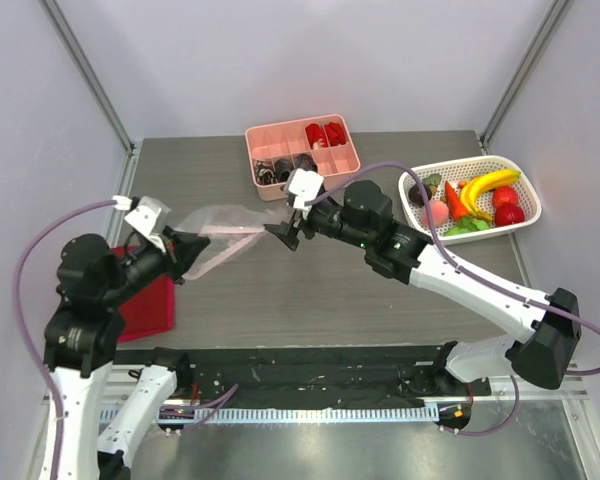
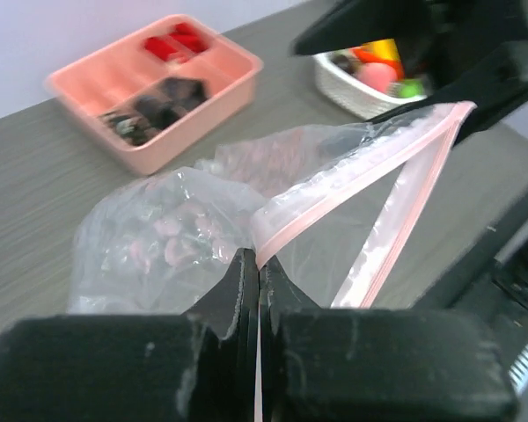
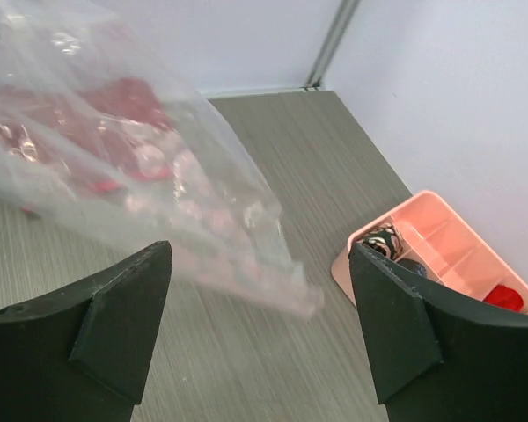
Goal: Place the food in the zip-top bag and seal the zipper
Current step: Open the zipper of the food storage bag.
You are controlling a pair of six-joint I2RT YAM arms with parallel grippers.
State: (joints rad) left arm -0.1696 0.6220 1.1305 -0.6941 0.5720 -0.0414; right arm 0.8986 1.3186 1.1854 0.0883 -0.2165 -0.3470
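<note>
Food [image 1: 477, 198] sits in the basket [image 1: 532, 205]; the bag [image 1: 220, 222] looks empty and unsealed. The left jaws grip its zipper [image 2: 334, 200]; the right jaws stand open at its gaping mouth.

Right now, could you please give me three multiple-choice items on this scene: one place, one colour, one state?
1. Where is the banana? A in the bag; B in the white basket; C in the left gripper.
2. The bag's zipper strip is: A blue; B green; C pink.
3. The left gripper is: A shut on the strip; B open; C shut on the banana.
1 B, it lies in the basket in the top view; 2 C, pink along the mouth; 3 A, it pinches the strip.
</note>
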